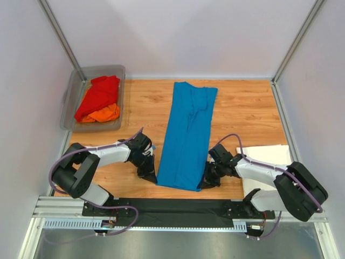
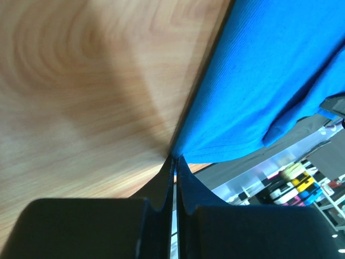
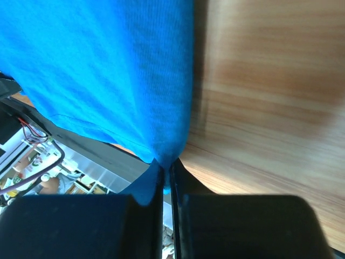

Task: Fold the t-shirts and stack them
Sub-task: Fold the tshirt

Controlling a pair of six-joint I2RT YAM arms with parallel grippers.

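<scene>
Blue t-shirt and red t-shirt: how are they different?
The bright blue cloth t-shirt lies stretched along the wooden table; the red cloth t-shirt sits crumpled in the grey plastic tub. The left hand and right hand pinch the blue one; nothing holds the red one. Both are plain cloth.

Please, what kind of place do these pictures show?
Probably a robot test cell in a laboratory. Plain white panels on metal posts enclose the wooden table, and the left arm and right arm are bolted to a base plate at its near edge.
</scene>
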